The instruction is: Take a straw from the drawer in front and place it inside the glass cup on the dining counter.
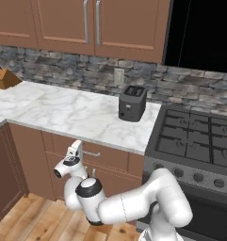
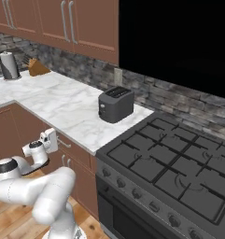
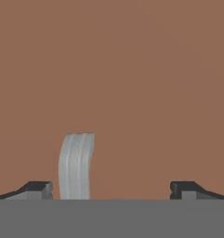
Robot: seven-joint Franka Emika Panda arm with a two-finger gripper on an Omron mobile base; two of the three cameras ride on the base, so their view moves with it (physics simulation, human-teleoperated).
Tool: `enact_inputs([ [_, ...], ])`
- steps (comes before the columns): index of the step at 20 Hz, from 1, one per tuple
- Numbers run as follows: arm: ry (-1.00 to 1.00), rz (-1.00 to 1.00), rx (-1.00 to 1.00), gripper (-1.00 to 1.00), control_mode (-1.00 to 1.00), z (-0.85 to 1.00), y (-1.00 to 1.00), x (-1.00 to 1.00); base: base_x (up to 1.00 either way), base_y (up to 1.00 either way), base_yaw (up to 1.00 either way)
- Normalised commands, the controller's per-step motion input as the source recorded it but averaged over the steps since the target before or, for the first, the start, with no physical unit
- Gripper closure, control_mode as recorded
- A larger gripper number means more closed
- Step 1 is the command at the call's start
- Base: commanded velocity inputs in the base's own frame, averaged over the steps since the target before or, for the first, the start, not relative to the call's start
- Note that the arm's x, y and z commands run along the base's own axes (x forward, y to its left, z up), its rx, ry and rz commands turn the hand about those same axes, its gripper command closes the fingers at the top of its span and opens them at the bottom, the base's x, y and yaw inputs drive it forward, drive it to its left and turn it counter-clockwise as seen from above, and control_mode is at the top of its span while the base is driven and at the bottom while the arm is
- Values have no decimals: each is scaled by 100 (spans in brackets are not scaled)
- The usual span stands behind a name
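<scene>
Drawer (image 1: 105,157) closed, below the worktop (image 1: 77,115) left of the stove (image 1: 199,141); straw presumably inside. Gripper (image 3: 111,189) spread wide against the drawer front, handle (image 3: 76,166) between fingertips. Step: opening. Next: close on handle, pull.

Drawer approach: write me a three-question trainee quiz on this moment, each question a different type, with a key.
1. True or false: the drawer is already pulled open.
2. Multiple choice: in the hand view, the silver handle sits
A. centred between the fingers
B. close to the left finger
C. outside the right finger
3. Short answer: which appliance stands on the marble worktop above the drawer?

Key
1. False; its front lies flush with the cabinet.
2. B
3. The dark toaster, beside the stove.
</scene>
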Motion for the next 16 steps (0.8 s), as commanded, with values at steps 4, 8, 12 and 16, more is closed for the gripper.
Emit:
enact_inputs([
  [4,-18,0,-10,-100,-100,-56,0,12,0,0,0],
  [8,-22,0,-10,100,-100,-27,0,0,0,0,0],
  [12,-20,0,-7,100,-100,-1,4,-7,0,0,0],
  [16,-17,0,-5,100,-100,0,9,-36,0,0,0],
])
